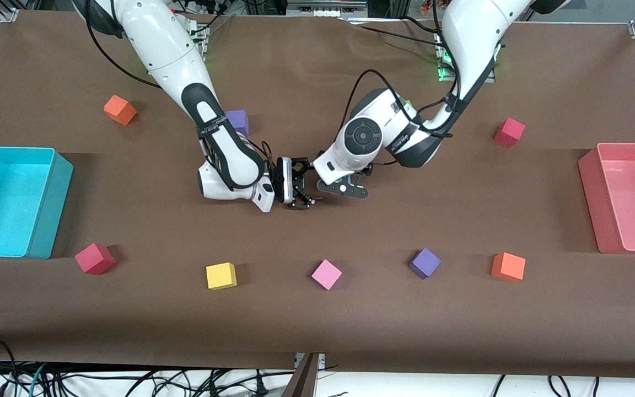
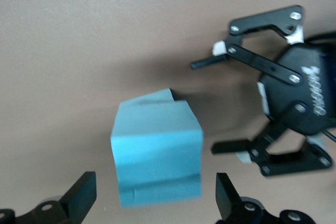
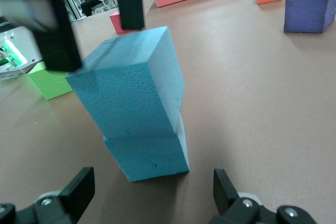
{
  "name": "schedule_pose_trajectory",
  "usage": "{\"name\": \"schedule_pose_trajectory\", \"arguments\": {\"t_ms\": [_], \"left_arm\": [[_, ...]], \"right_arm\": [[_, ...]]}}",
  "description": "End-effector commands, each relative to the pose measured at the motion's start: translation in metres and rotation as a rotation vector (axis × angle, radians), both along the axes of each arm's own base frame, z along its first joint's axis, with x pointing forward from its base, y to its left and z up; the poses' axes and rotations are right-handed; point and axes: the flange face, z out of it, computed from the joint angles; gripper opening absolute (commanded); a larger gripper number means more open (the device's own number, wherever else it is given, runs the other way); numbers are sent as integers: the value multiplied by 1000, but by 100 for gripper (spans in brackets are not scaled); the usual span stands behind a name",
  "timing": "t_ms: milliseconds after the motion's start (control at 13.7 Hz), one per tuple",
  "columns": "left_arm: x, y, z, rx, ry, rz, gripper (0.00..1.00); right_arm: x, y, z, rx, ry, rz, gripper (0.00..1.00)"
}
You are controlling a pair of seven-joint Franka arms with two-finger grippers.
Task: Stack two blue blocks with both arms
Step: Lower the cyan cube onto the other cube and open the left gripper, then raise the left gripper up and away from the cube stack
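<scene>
Two blue blocks stacked at the middle of the tabletop, both my jaws released.

The upper blue block (image 3: 128, 85) sits on the lower blue block (image 3: 149, 156), a little turned and shifted so that it overhangs one edge. The stack stands on the tabletop (image 1: 317, 320) near its middle, well apart from every edge. My left gripper (image 2: 152, 203) is over the stack with its jaws spread wide on both sides of the top block, touching nothing. My right gripper (image 1: 302, 190) is just beside the stack, low and lying sideways, pointing at it, jaws also spread and holding nothing. Along the edge nearest the front camera lie a yellow cube (image 1: 221, 275), a pink cube (image 1: 326, 274) and a purple cube (image 1: 424, 262).
</scene>
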Motion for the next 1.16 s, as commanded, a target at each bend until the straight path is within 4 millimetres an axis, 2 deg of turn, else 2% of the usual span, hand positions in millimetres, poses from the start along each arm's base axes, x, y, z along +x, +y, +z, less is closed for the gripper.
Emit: {"name": "schedule_pose_trajectory", "arguments": {"t_ms": [0,146,218,364,582,728,801,874,946,1092], "left_arm": [[-10,-3,55,-56,31,43,100],[-13,7,96,-62,28,56,100],[-11,23,117,-39,28,60,100],[5,80,155,25,43,100,100],[35,173,210,92,30,173,100],[42,221,251,95,7,112,100],[48,254,266,91,0,136,100],[50,277,278,85,-13,141,100],[50,292,287,74,-28,109,100],[49,324,297,62,-46,71,100]], "right_arm": [[2,4,-2,11,-14,-10,100],[2,4,-2,10,-11,-11,100],[3,4,0,10,-8,-13,100],[7,6,3,12,-13,-15,100],[22,3,22,-5,-24,-10,100],[41,0,43,-72,4,-7,100],[52,-3,54,-116,12,-3,100],[66,-11,71,-166,1,6,100],[76,-21,87,-222,-21,25,100],[96,-43,128,-301,9,85,100]]}}
